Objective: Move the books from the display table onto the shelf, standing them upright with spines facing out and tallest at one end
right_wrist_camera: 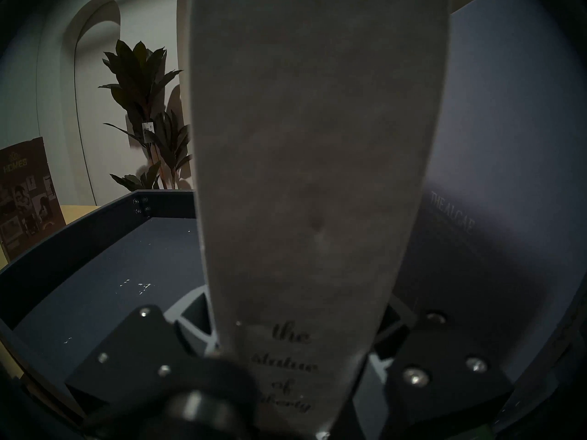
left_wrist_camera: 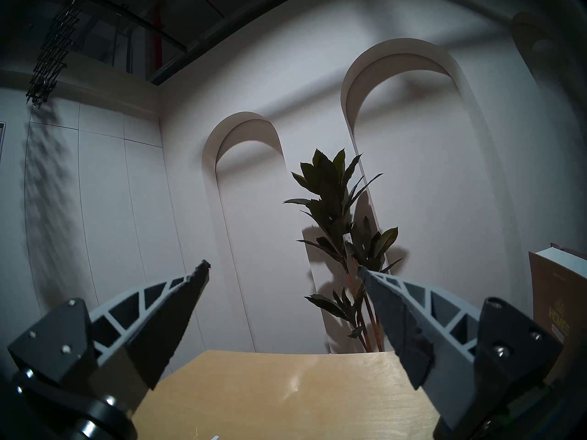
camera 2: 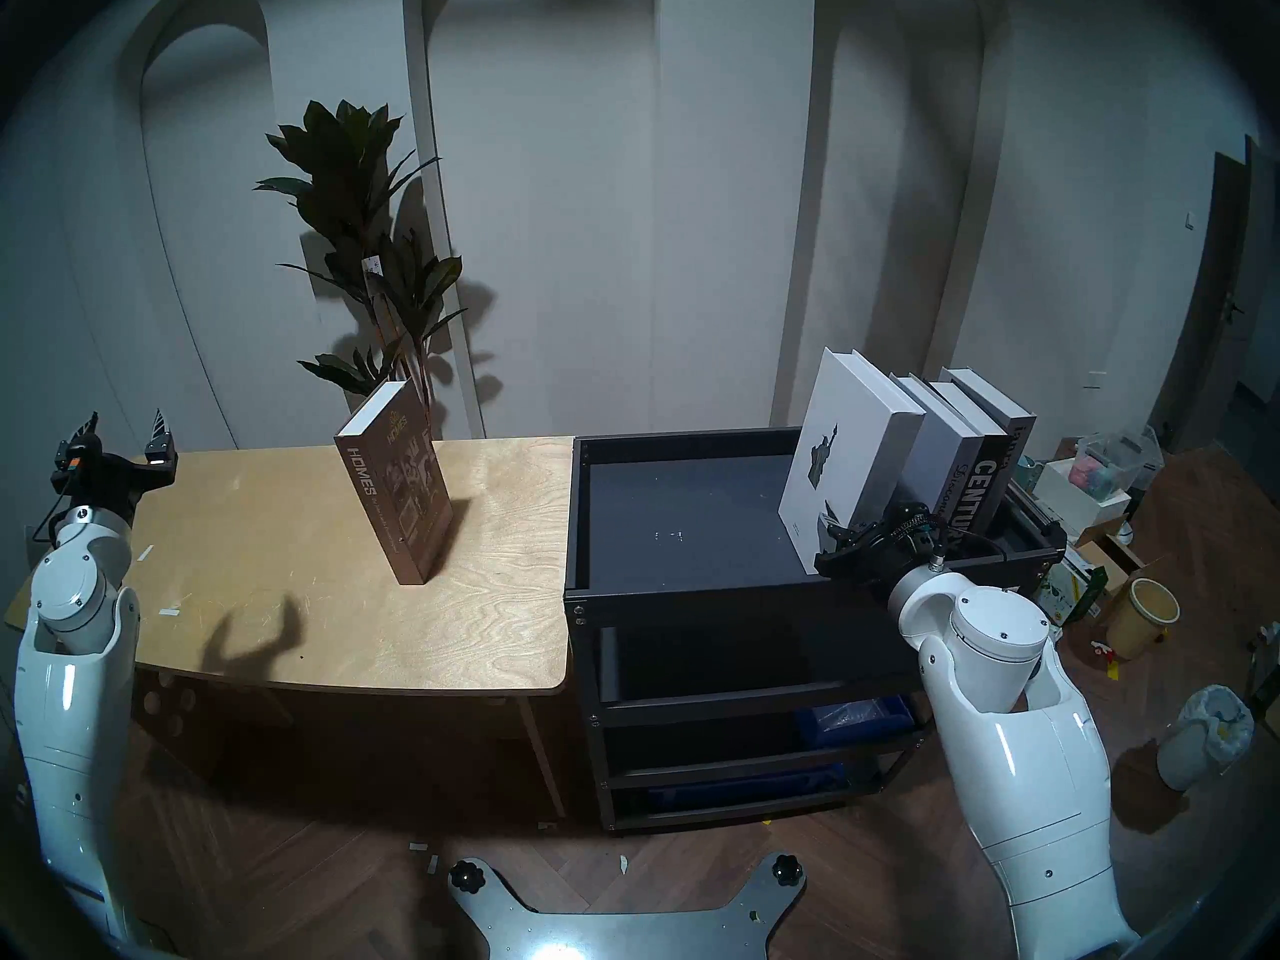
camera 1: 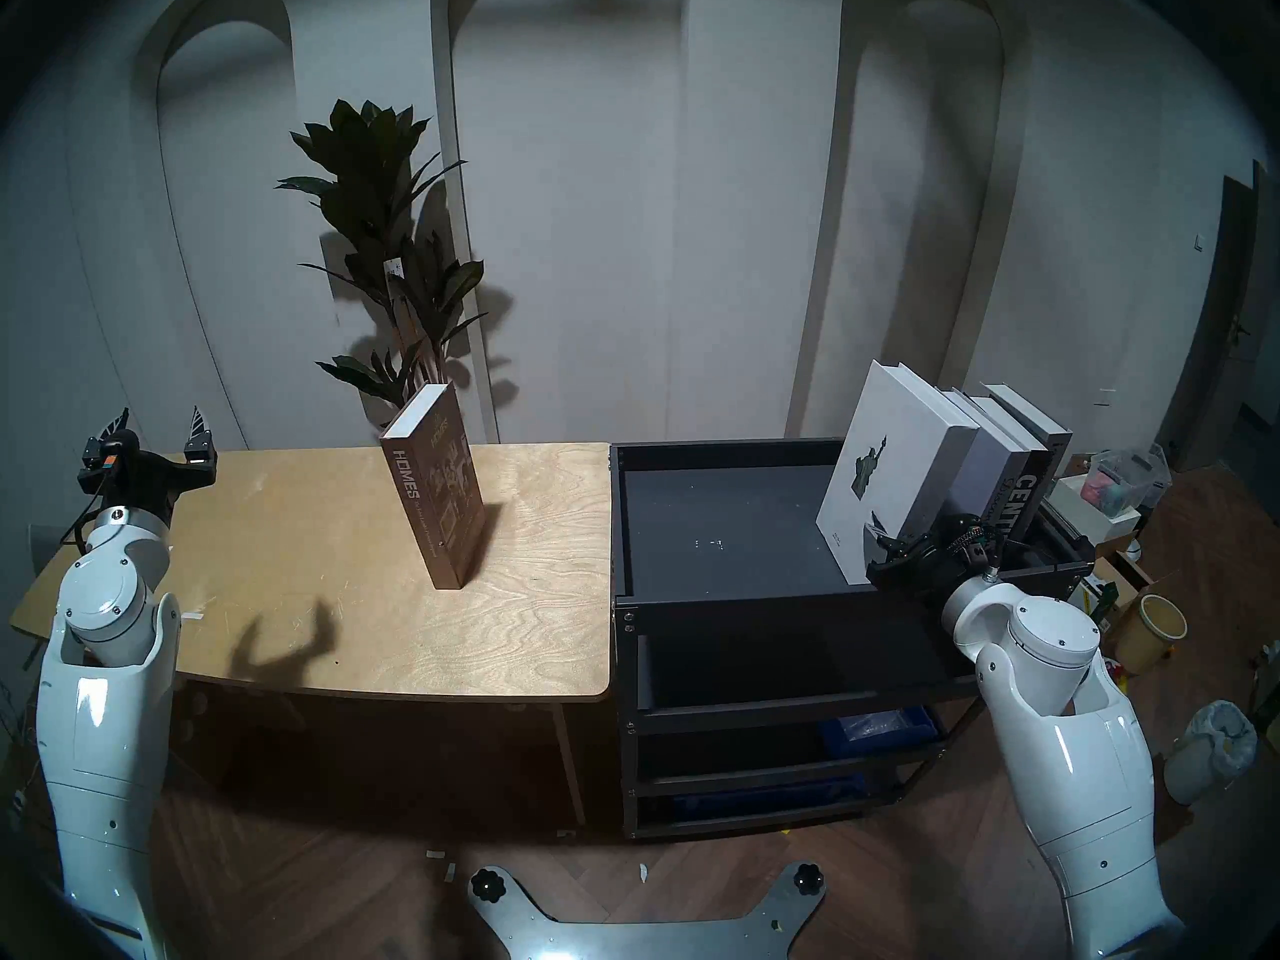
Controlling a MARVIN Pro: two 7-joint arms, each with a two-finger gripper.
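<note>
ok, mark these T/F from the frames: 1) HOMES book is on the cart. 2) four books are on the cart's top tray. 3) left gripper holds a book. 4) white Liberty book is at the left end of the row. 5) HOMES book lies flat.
1) False: the HOMES book stands on the plywood table.
2) True: four stand on the cart's top tray.
3) False: the left gripper is open and empty.
4) True: the white Liberty book is the row's leftmost.
5) False: it stands upright.
</note>
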